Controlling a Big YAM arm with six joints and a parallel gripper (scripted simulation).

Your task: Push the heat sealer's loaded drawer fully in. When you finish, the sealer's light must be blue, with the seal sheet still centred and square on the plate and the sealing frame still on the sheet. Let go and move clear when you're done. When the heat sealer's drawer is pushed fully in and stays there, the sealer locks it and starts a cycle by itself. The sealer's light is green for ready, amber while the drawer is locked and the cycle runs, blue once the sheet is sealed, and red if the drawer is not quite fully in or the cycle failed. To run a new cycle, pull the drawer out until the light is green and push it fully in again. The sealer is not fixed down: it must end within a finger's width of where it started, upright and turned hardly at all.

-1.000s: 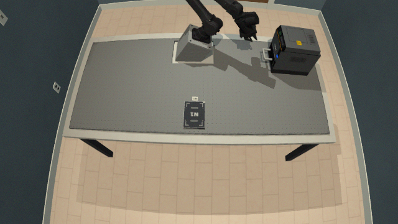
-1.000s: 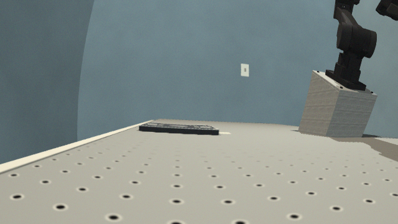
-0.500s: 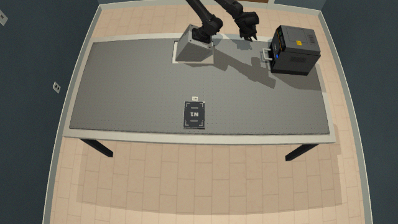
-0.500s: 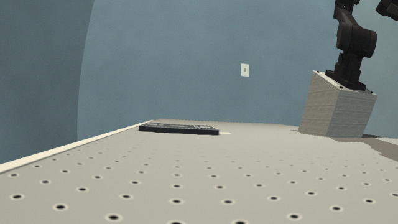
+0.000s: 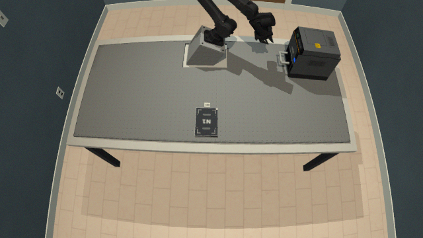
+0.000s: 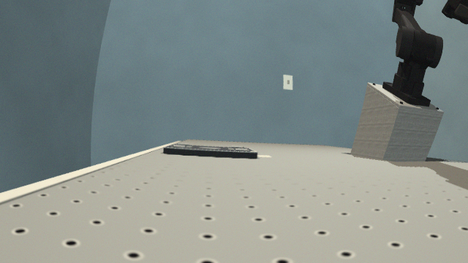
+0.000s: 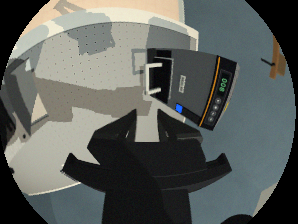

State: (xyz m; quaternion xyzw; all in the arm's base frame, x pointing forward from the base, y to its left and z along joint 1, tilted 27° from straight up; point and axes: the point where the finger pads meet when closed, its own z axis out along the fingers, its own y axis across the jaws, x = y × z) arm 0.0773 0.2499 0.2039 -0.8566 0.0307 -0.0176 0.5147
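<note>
The black heat sealer (image 5: 314,53) (image 7: 193,86) stands upright at the table's far right. Its drawer sits flush in the front face, and only the white handle (image 5: 283,57) (image 7: 154,78) sticks out. The light (image 5: 294,60) (image 7: 178,110) on the front is blue. The plate, seal sheet and sealing frame are hidden inside. My gripper (image 5: 266,40) (image 7: 147,112) hangs in the air to the left of the handle and above it, touching nothing. Its fingers stand a little apart and hold nothing.
The arm's slanted grey pedestal (image 5: 205,51) (image 6: 396,124) stands at the back middle of the table. A flat dark marker plate (image 5: 206,121) (image 6: 210,150) lies near the front edge. The sealer is close to the table's right edge.
</note>
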